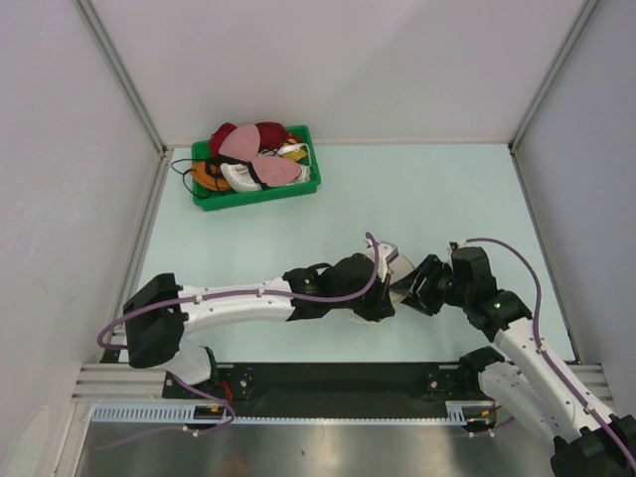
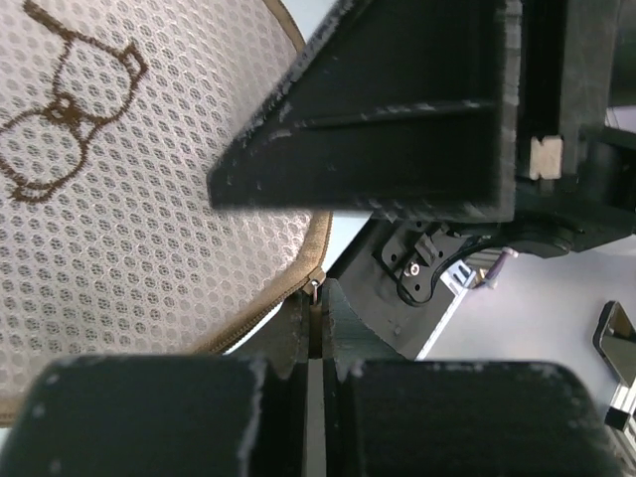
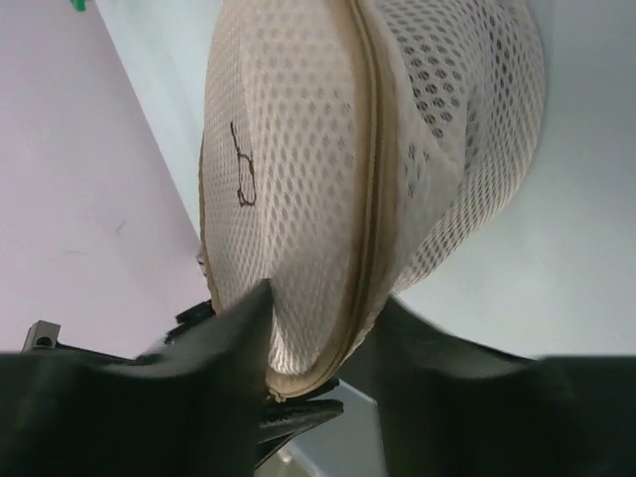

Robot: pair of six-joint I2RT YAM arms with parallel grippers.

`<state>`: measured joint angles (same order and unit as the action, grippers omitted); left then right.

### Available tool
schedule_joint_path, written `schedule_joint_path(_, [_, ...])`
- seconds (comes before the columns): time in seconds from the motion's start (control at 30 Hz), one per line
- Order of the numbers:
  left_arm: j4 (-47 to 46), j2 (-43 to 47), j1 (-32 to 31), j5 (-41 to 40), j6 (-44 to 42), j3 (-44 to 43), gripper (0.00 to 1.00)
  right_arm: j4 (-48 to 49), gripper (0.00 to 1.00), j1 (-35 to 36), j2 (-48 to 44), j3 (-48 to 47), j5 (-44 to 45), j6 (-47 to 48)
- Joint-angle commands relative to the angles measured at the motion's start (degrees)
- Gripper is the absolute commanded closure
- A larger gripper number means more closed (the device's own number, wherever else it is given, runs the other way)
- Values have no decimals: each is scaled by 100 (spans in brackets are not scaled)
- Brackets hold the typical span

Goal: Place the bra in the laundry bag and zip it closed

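The cream-white mesh laundry bag [image 1: 392,262] lies between my two grippers, mostly covered by them in the top view. The left wrist view shows its lid [image 2: 119,199] with a brown bear outline and a tan zip round the rim. My left gripper [image 2: 318,300] is shut on the small metal zip pull [image 2: 315,287]; in the top view it [image 1: 381,298] is at the bag's near side. My right gripper [image 3: 323,333] is closing on the bag's zipped rim [image 3: 363,199], with one finger on each side; in the top view it [image 1: 408,283] is at the bag's right. The black bra is hidden.
A green plastic bin [image 1: 260,196] stands at the back left, holding red, pink, white and orange bras [image 1: 253,159]. White walls enclose the table on the left, back and right. A metal rail runs along the near edge [image 1: 328,383].
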<state>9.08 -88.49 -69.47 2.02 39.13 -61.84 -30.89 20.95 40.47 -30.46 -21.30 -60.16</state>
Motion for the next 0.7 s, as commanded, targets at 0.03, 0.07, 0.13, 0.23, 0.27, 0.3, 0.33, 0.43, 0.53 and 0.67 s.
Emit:
schedule_joint_path(0.03, [-83, 129, 64, -43, 33, -109, 100, 499, 84, -178, 136, -56, 38, -199])
schedule_joint_path(0.07, [-12, 208, 152, -35, 15, 83, 100, 418, 88, -266, 154, -83, 3, 28])
schedule_joint_path(0.13, [93, 506, 537, -35, -11, 373, 100, 295, 91, -582, 224, -153, -189, 258])
schedule_joint_path(0.23, [190, 1111, 1204, -70, -178, 1094, 100, 374, 100, -890, 514, -223, -584, 785])
schedule_joint_path(0.27, [277, 1236, 1373, -79, -248, 1374, 100, 365, 100, -934, 767, -319, -664, 917])
schedule_joint_path(0.3, [348, 1359, 1532, -105, -440, 1446, 100, 417, 100, -952, 874, -373, -726, 1127])
schedule_joint_path(0.33, [436, 1448, 1759, -158, -555, 1491, 100, 470, 100, -961, 988, -417, -848, 1216])
schedule_joint_path(0.43, [770, 1676, 1885, -193, -916, 1447, 100, 961, 100, -970, 1340, -575, -1068, 1428])
schedule_joint_path(0.53, [753, 1835, 1824, 165, -934, 1359, 100, 1366, 100, -961, 1963, -969, -1279, 1638])
schedule_joint_path(0.67, [542, 1835, 1157, 202, -575, 931, 100, 1586, 96, -734, 2974, -1874, -1429, 1893])
